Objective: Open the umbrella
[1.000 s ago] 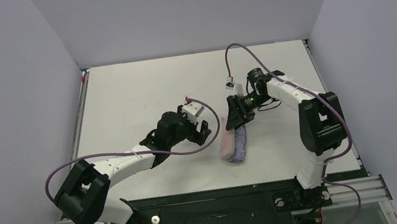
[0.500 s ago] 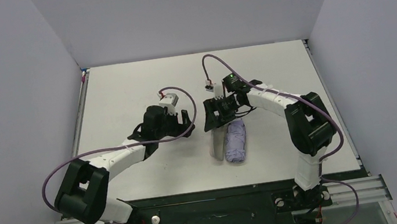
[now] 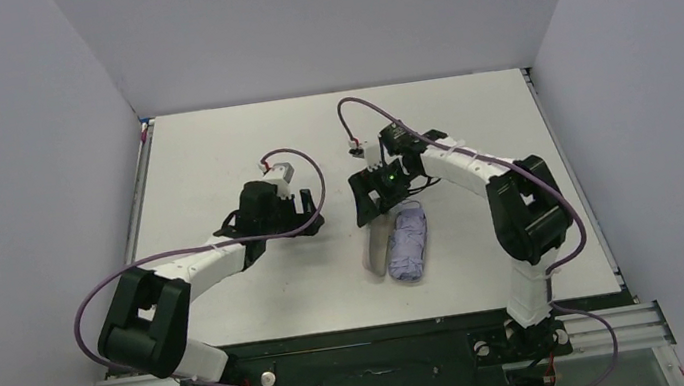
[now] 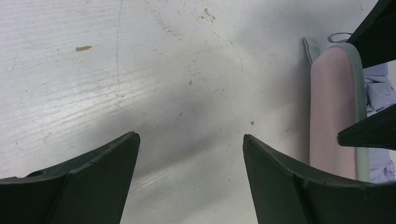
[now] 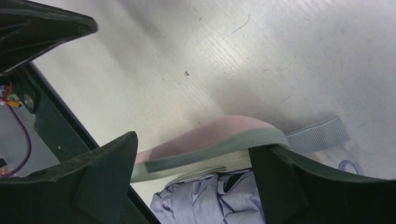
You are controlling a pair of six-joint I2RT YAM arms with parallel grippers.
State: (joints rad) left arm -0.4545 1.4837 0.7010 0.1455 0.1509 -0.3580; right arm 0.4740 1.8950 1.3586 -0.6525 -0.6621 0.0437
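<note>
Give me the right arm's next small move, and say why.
Probably shift the right gripper sideways onto the umbrella before closing. Its open fingers straddle mostly the pink sleeve, with the lilac folds lying beside it, so closing here would likely pinch the sleeve instead.

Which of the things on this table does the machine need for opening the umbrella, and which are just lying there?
For the job:
- the folded lilac umbrella
- the right end effector, open, near the umbrella's far end
- the left end effector, open, off to one side

Just lying about:
- the pink fabric sleeve, on its edge beside the umbrella
</note>
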